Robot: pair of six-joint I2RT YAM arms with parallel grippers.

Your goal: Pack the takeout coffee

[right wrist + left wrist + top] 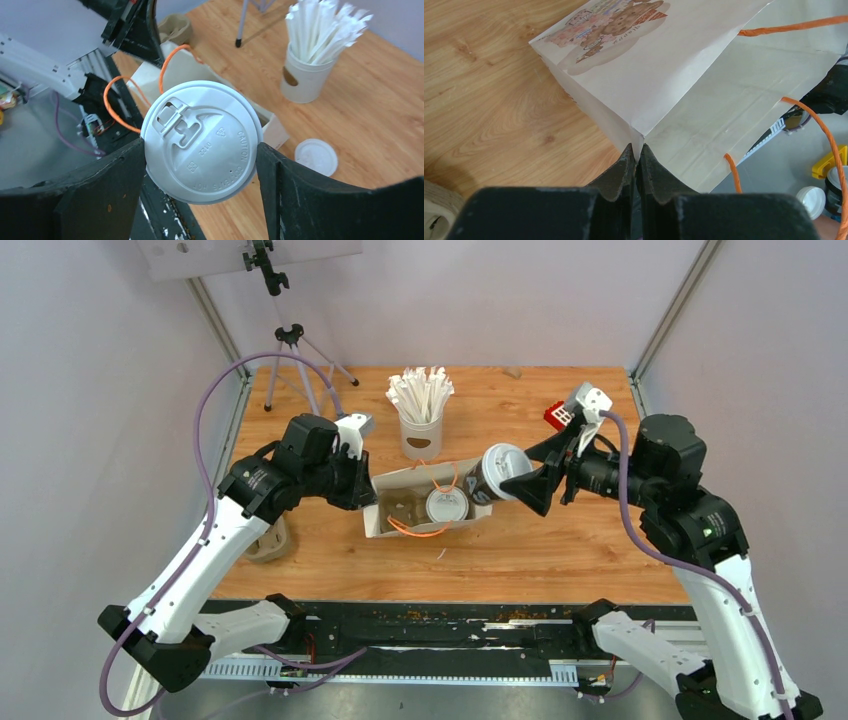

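the left arm (215, 530) reaches in from the near left, elbow bent, and its left gripper (638, 150) is up at the top rim of the left end of the paper bag (410, 480), the jaws pressed together on a folded edge of the bag wall. the right arm (700, 520) bends in from the right with the wrist turned level, so the right gripper (510, 478) points left toward the bag's right end. its jaws stand wide and are clamped on the tilted cup (495, 475), which hangs off the table (560, 550) on its side, base toward the bag. that cup is dark brown paper with pale print, closed by a round white lid (202, 142) with a folded sip tab and raised lettering; in the right wrist view one black finger touches each side of the lid's rim. the second cup (447, 505) stands upright at the bag's right end by the orange handles (415, 532), white lid up; whether it is inside the bag or just beside it i cannot tell.
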